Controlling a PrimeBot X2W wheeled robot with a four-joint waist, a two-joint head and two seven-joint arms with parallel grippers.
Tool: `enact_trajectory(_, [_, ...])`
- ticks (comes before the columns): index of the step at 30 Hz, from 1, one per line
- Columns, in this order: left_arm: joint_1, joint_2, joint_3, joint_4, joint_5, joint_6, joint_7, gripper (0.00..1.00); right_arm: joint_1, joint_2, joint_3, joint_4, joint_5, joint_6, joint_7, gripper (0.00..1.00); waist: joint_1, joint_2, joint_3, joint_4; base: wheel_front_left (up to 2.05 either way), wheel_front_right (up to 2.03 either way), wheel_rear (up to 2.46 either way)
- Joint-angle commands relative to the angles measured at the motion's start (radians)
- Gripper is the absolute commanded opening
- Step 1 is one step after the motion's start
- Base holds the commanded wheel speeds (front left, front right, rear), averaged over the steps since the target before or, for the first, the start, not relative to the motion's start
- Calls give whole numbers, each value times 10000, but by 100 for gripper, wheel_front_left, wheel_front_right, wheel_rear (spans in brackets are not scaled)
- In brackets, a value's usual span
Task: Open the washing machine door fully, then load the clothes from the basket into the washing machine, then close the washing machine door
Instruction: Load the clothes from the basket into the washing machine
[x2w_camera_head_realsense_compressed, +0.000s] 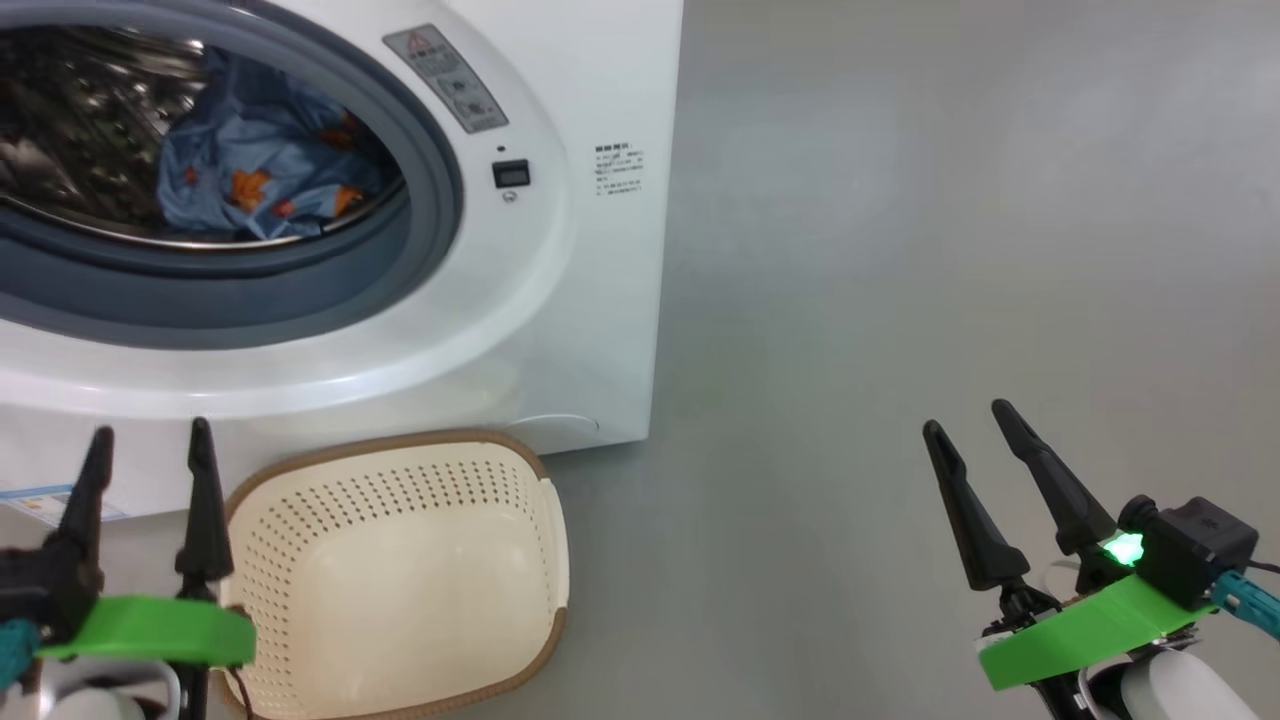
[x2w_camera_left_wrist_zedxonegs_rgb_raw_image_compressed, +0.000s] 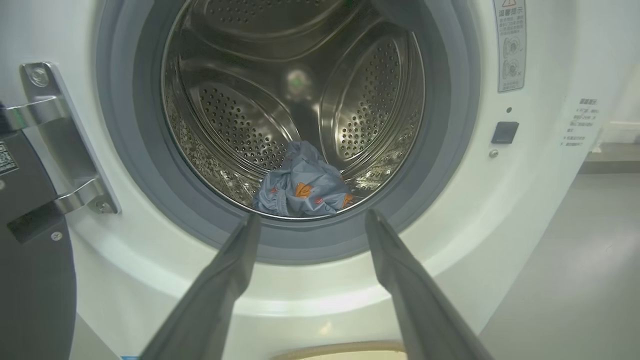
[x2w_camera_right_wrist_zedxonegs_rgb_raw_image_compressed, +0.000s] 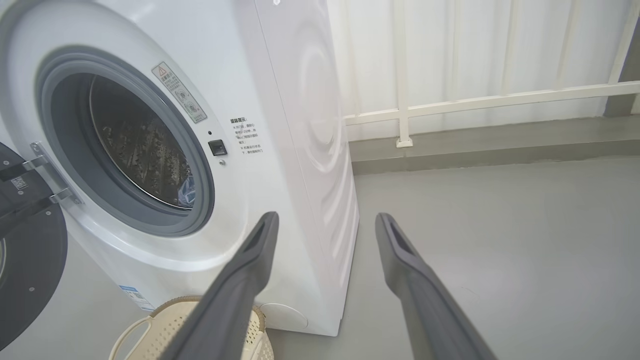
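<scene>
The white washing machine (x2w_camera_head_realsense_compressed: 560, 330) stands with its drum mouth uncovered. Light blue clothes (x2w_camera_head_realsense_compressed: 255, 175) with orange prints lie at the drum's front edge, also seen as the clothes (x2w_camera_left_wrist_zedxonegs_rgb_raw_image_compressed: 302, 187) in the left wrist view. The washing machine door (x2w_camera_right_wrist_zedxonegs_rgb_raw_image_compressed: 27, 250) hangs swung open on its hinge at the left, black inner side showing. The cream basket (x2w_camera_head_realsense_compressed: 400, 580) sits on the floor before the machine with nothing inside it. My left gripper (x2w_camera_head_realsense_compressed: 150, 440) is open beside the basket's left rim. My right gripper (x2w_camera_head_realsense_compressed: 970, 415) is open over bare floor to the right.
Grey floor (x2w_camera_head_realsense_compressed: 950, 250) spreads to the right of the machine. In the right wrist view a white railing (x2w_camera_right_wrist_zedxonegs_rgb_raw_image_compressed: 475, 100) and a low ledge run behind the machine's side. The door hinge bracket (x2w_camera_left_wrist_zedxonegs_rgb_raw_image_compressed: 60, 140) sticks out at the opening's left.
</scene>
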Motion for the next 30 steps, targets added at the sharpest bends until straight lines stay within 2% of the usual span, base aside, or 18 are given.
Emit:
enact_trajectory(1, [220,227,235,-421,109,7,-53,100,162,-241,60,-233,116,73,-78,100,2,0,-309,174,0,0,0])
enact_trajectory(16, [2147,-50,222,-1531,27,6,-53,100,918,-359,-249,-334,148,73,-78,100,2,0,-909,302,0,0,0])
enact_trajectory(30, [2717,-290,472,-2035,-88,6,-53,100,1166,-391,-383,-370,150,73,-78,100,2,0,-1182,387,0,0,0])
